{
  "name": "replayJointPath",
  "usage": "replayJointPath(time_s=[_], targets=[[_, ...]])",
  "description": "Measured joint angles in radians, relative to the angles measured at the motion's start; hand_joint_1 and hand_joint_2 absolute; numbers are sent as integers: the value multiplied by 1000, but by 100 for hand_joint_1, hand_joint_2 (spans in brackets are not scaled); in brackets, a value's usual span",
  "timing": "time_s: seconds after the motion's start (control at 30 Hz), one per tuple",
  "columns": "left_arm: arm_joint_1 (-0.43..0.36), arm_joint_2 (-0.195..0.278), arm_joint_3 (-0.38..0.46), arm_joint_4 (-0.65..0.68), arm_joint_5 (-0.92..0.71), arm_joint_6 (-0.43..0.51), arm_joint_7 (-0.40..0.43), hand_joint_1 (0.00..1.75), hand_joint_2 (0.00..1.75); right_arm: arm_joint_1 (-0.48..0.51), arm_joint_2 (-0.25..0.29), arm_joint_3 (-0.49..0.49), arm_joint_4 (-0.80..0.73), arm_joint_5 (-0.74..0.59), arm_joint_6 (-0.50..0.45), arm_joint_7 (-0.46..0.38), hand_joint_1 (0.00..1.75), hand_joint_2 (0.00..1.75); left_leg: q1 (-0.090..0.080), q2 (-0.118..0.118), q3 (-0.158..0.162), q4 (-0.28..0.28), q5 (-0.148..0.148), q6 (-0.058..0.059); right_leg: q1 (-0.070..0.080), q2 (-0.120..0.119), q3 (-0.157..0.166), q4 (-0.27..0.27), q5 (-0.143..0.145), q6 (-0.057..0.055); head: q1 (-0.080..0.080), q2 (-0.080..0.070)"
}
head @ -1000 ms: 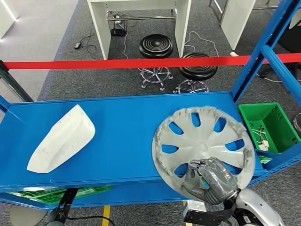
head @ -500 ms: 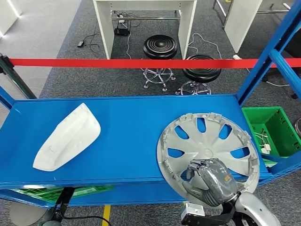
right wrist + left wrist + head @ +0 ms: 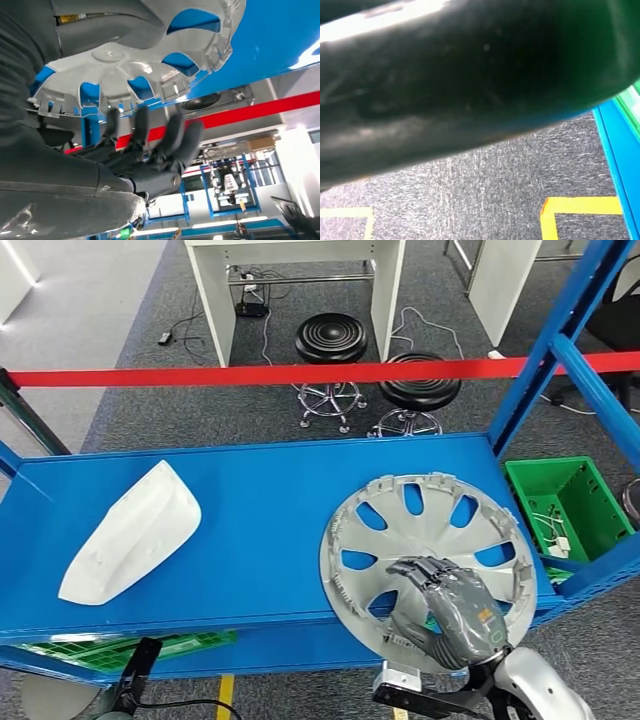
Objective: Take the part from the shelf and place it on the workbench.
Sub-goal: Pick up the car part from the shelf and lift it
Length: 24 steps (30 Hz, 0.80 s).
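Round silver plastic hubcap (image 3: 430, 560) lies flat at blue metal shelf's (image 3: 256, 520) right front edge, overhanging. Right hand (image 3: 445, 610) grips its near rim: thumb above, dark fingers (image 3: 166, 140) beneath. Left hand's state cannot be told.

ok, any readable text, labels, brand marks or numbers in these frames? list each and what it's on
None can be read.
A small green mark on the back of the right hand: too small to read.
The silver wheel cover: no legible brand or number on its face.
The white part and green bin: no visible lettering.
Yellow floor lines: plain marks, no text.
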Motion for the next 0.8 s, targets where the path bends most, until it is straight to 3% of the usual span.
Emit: replayJointPath(time_s=[0.13,0.17,0.23,0.3,0.33,0.37,0.43,0.5,0.6,0.67,0.7,0.8], targets=[[7,-1,0,0,2,2,1,0,0,31,6,6,-2,48,-4,11,0,0,1,-1,8,-28,3,19,1,-1,-5,-2,-1,23,0,0],[8,-1,1,0,2,3,1,0,0,36,7,9,-4,53,-4,13,0,0,3,-1,9,-30,5,25,1,-1,-15,18,-17,28,3,0],[8,0,1,0,2,4,1,0,0,44,8,14,-5,57,0,15,0,0,5,1,9,-31,6,32,-1,-3,-65,126,-75,36,8,0],[10,1,1,0,2,5,1,0,0,56,8,21,-5,58,8,15,0,87,4,1,9,-31,6,35,-2,-3,-124,252,-123,40,8,0],[10,2,2,0,2,5,1,0,0,62,9,27,-5,58,12,15,0,131,3,1,10,-31,6,35,-2,-3,-136,276,-123,40,9,0],[11,2,2,0,2,5,1,0,0,68,9,33,-5,60,15,16,0,175,2,1,11,-31,5,35,-2,-3,-128,259,-103,38,8,0],[11,1,2,0,2,5,1,0,0,74,10,48,-5,69,18,20,0,175,2,0,15,-31,3,33,-2,-3,-63,128,-39,34,9,0],[11,2,2,0,2,5,1,0,0,79,11,64,-5,76,18,24,0,175,-1,-1,15,-28,1,24,0,-2,-3,17,-6,27,8,0],[11,2,3,0,2,5,2,0,0,89,11,89,-5,81,20,29,0,175,-1,-2,12,-29,3,9,4,1,7,-3,-4,12,6,0],[10,0,3,0,2,4,2,0,0,89,11,102,-4,90,24,37,0,175,0,-1,4,-10,-15,-2,1,1,7,-7,-1,-1,4,0],[9,-1,3,0,2,3,2,0,0,87,11,107,-3,93,27,42,0,175,1,0,-12,25,-38,-7,-1,0,7,-10,2,-7,3,0],[5,-2,3,0,1,0,2,0,0,83,12,121,4,97,39,54,0,175,1,1,-97,211,-125,-14,-1,-2,5,-10,3,-14,1,0]])
